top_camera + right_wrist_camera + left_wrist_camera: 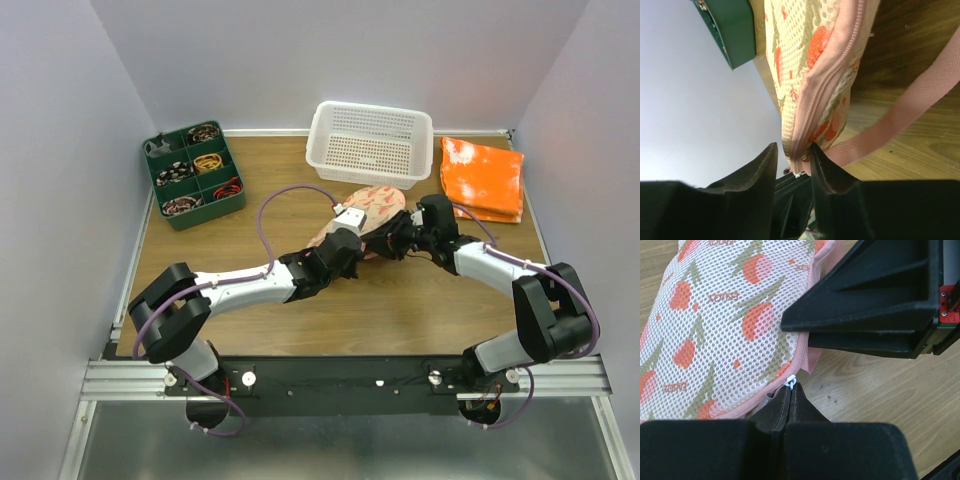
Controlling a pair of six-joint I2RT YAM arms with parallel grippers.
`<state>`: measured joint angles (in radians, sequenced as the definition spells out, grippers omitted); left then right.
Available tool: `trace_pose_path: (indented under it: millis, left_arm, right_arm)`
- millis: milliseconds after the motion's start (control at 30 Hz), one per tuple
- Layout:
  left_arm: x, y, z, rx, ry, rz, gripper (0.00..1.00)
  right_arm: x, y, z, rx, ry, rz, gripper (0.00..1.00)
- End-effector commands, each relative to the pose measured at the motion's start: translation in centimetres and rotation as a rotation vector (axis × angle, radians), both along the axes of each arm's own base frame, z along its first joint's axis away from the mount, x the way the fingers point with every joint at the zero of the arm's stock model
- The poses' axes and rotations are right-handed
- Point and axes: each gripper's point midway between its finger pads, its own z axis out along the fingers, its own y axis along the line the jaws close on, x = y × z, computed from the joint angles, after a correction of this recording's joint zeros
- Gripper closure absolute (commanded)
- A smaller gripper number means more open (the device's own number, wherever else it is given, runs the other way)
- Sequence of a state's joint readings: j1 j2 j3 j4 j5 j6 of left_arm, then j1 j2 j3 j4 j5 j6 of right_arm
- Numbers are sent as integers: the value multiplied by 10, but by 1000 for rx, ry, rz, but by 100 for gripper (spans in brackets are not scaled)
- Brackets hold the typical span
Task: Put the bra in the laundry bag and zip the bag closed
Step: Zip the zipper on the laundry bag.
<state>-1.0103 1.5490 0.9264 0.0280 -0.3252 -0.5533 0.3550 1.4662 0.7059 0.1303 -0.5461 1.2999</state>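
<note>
Left claw (791, 390) is pressed together on the small white zipper pull (791, 382) at the near rim of the laundry bag (372, 208). The bag lies mid-table, just near of the white basket (370, 140). Further right, the right claw (792, 152) stands spread astride the bag's zipped edge, with a gap showing beside one finger.

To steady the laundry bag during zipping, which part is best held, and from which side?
Hold the pink zipper rim, coming from the side, not from above. The laundry bag lies flat and puffy, so this thin ridge at its edge is what narrow jaws can close on; the right gripper straddles it there, jaws open.
</note>
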Motion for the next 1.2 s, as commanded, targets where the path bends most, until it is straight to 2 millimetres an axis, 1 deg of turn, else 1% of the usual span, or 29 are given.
trace_pose_path:
  millis: [0,33,100,133,233,300,333,367,433,467,533,567,733,867,900,933,967,1000,1033,1067,1100,1133,1167]
  left_arm:
    - [3,-16,20,-59,-30,-23,100]
    - [3,-16,21,-57,-31,-24,100]
    - [4,-16,23,-53,-35,-24,100]
    - [4,-16,24,-54,-35,-22,100]
    - [1,-10,24,-45,-38,-19,100]
    - [-1,-2,19,-28,-34,-7,100]
    - [-2,3,21,-28,-37,-1,100]
    - [-5,9,15,-13,-31,6,100]
    - [-9,17,16,-22,-29,18,100]
    - [-12,23,9,-10,-20,23,100]
    - [-15,30,9,-12,-19,33,100]
    - [-17,33,4,-8,-10,38,100]
    - [-19,40,1,-3,-9,53,100]
    - [-22,42,-3,5,0,45,100]
    - [-21,41,-3,4,-2,47,100]
    - [-21,41,-3,5,0,48,100]
    - [-21,41,-4,7,2,46,100]
    - [-21,40,-4,5,2,45,100]
    - [-21,39,-3,1,0,44,100]
    - [-20,37,0,-6,-4,42,100]
    - [-19,34,3,-13,-7,37,100]
    - [-17,32,0,-3,-6,34,100]
    - [-13,27,7,-13,-16,35,100]
  right_arm:
    - [6,3,6,-8,-31,-5,67]
    - [5,3,4,-7,-26,0,78]
    - [5,3,3,-8,-28,-7,91]
    - [5,2,2,-15,-28,-11,99]
    - [10,-4,1,-51,-38,-38,99]
    - [15,-8,1,-78,-47,-54,99]
    - [17,-10,1,-85,-49,-61,99]
    - [18,-11,-2,-90,-42,-63,99]
    - [23,-15,-1,-82,-45,-72,99]
    - [24,-15,-3,-80,-40,-71,99]
    - [26,-15,-2,-75,-42,-67,99]
    - [27,-15,-4,-77,-40,-67,99]
    - [25,-16,-12,-80,-24,-72,99]
    - [22,-14,-13,-74,-23,-51,99]
    - [21,-14,-13,-75,-26,-47,98]
    - [20,-13,-12,-78,-39,-26,90]
    - [20,-12,-10,-83,-50,-8,83]
    - [20,-10,-6,-86,-54,15,80]
    - [16,-9,-4,-91,-63,53,70]
    - [13,-8,1,-91,-71,67,63]
    - [10,-8,5,-90,-80,77,57]
    - [2,-10,4,-95,-58,83,53]
    - [-2,-12,14,-85,-77,77,48]
